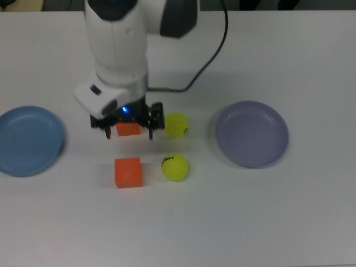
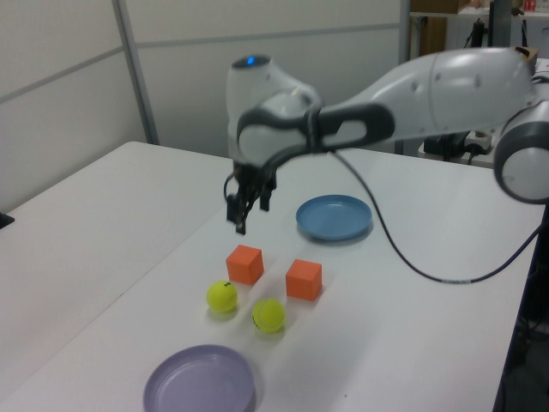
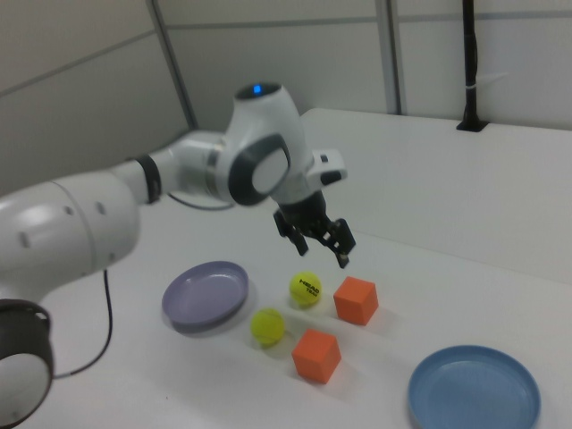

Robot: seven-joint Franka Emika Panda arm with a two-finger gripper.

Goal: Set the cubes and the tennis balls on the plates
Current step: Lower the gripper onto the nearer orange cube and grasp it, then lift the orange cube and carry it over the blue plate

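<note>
The fingers [image 1: 108, 133] of the gripper [image 1: 129, 134] stand apart above the cube [image 1: 128, 129]; descend straight, straddle it squarely, clear of the neighbouring ball [image 1: 177, 124].

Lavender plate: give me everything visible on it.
The lavender plate is round and shallow with a raised rim, smooth like matte plastic, pale purple all over. It lies flat and upright on the white table, with nothing on it. In the top view it sits at the right, clear of both tennis balls, which lie to its left, and opposite the blue plate. Nothing touches it but the table; the gripper hangs far off, above a cube.
</note>
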